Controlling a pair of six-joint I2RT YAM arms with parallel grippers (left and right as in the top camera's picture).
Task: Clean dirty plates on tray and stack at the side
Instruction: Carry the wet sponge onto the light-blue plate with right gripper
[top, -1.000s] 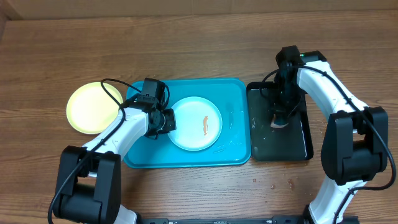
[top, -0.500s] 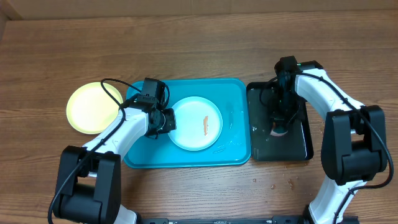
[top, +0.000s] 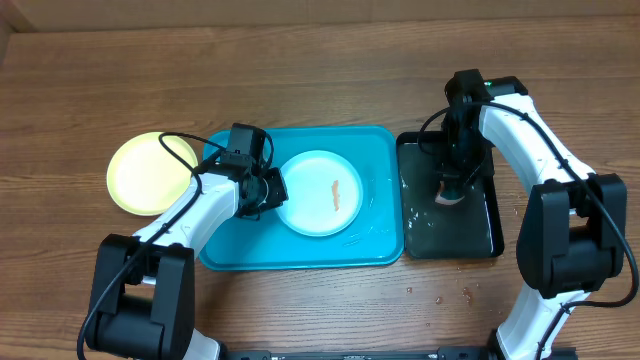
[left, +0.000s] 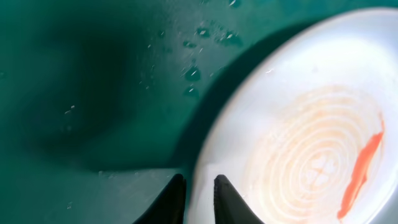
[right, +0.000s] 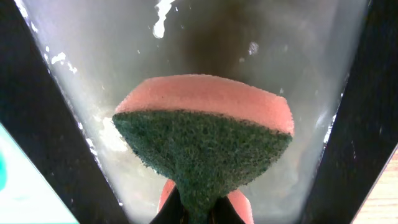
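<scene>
Pinching pink-foam, green-scrub sponge (right: 202, 134), right fingers (top: 452, 182); left fingers (left: 176, 199) clamped on rim of round white plate (left: 298, 93).

From my remote seat, all I get of the room is the desk (top: 300, 80): brown wood with a strong grain running left to right, filling the overhead view. A paler strip (top: 300, 10) runs along its far edge. The light is soft and even, with a mild sheen across the far half. A few small specks (top: 465, 294) lie scattered on the near right side.
</scene>
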